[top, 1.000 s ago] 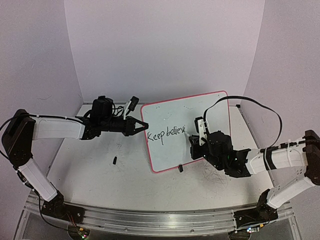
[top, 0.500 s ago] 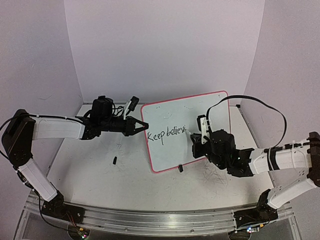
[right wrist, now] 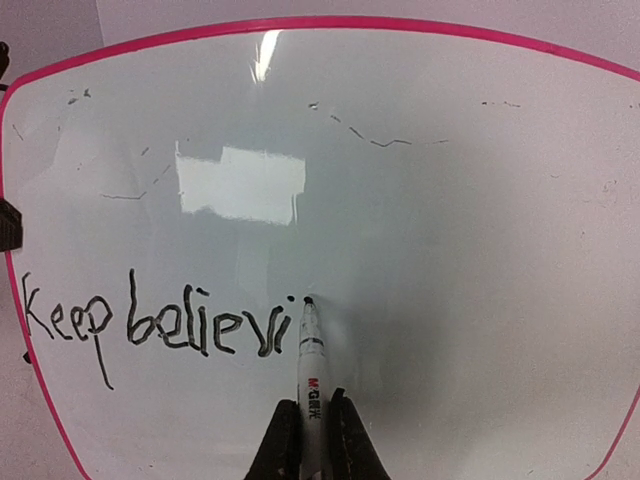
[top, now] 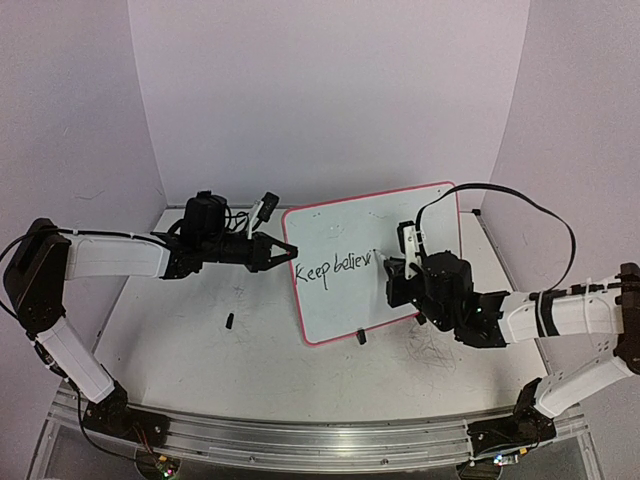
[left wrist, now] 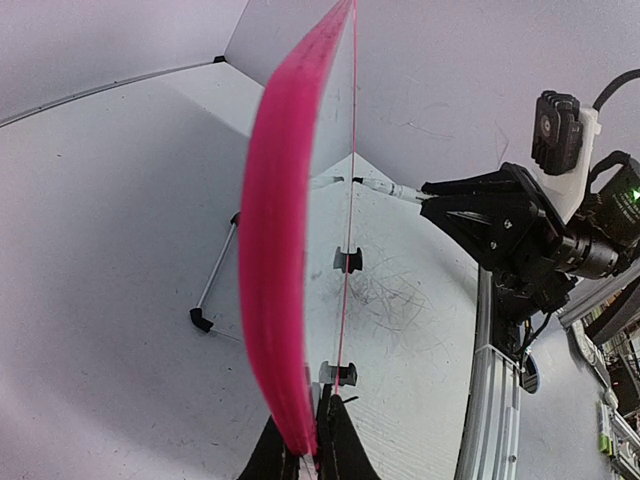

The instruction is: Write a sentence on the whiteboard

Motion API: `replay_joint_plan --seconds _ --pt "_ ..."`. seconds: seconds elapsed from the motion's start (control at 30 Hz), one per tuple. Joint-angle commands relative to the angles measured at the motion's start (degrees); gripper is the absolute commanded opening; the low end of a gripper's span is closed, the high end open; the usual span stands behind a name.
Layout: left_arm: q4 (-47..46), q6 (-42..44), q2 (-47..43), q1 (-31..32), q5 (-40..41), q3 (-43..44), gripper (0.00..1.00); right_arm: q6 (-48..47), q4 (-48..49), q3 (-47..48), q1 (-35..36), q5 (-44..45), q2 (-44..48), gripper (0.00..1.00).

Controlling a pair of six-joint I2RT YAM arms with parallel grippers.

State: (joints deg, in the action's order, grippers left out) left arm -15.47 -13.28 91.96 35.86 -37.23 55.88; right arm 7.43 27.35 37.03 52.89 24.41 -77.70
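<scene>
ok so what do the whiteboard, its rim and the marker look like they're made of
The whiteboard looks like a glossy coated sheet: it mirrors a bright patch. Its pink rim looks like smooth moulded plastic, probably. The marker has a white, plastic-looking barrel with printed lettering.

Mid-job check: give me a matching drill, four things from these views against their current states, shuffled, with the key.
Things:
1. left pincer
2. right pincer
3. sentence
4. whiteboard

States:
A. unfinished, reads "Keep believi"
B. shut on the marker
C. pink-rimmed, standing propped up
D. shut on the whiteboard's edge

Pairs: 1-D, 2-B, 3-A, 4-C.
</scene>
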Motion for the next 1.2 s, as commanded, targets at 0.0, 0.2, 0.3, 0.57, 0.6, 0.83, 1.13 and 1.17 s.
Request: replay_joint_plan --seconds 0.0,0.2,0.3,0.57,0.6,0.83,1.13,1.17 --pt "3.05 5.37 -0.43 0.53 2.78 1.07 0.00 -0.39 1.86 2.01 -0.28 0.53 -1.19 0.00" --pt "3.12 5.46 -0.47 0.53 2.83 1.03 0.00 0.31 1.49 0.70 -0.29 0.37 -0.69 0.00" --pt "3.24 5.46 -0.35 0.53 2.81 1.12 0.00 0.72 1.02 0.37 -0.27 0.55 -0.85 0.00" --pt "3.22 5.54 -0.38 0.53 2.99 1.16 0.00 2.30 -0.39 -1.00 -0.18 -0.04 -0.59 0.00" --pt "3.25 5.53 -0.32 0.53 2.92 1.17 0.00 2.53 -0.52 -1.24 -0.17 -0.18 -0.51 0.00" --pt "3.19 5.46 -0.46 0.53 2.86 1.19 0.00 3.47 -0.98 -1.93 0.30 -0.70 -0.61 0.00" --pt "3.28 5.46 -0.39 0.53 2.85 1.18 0.00 3.60 -1.23 -1.79 0.55 -1.14 -1.11 0.00" --pt "3.33 5.46 -0.38 0.53 2.85 1.16 0.00 3.67 -1.26 -1.93 0.61 -1.12 -1.15 0.00"
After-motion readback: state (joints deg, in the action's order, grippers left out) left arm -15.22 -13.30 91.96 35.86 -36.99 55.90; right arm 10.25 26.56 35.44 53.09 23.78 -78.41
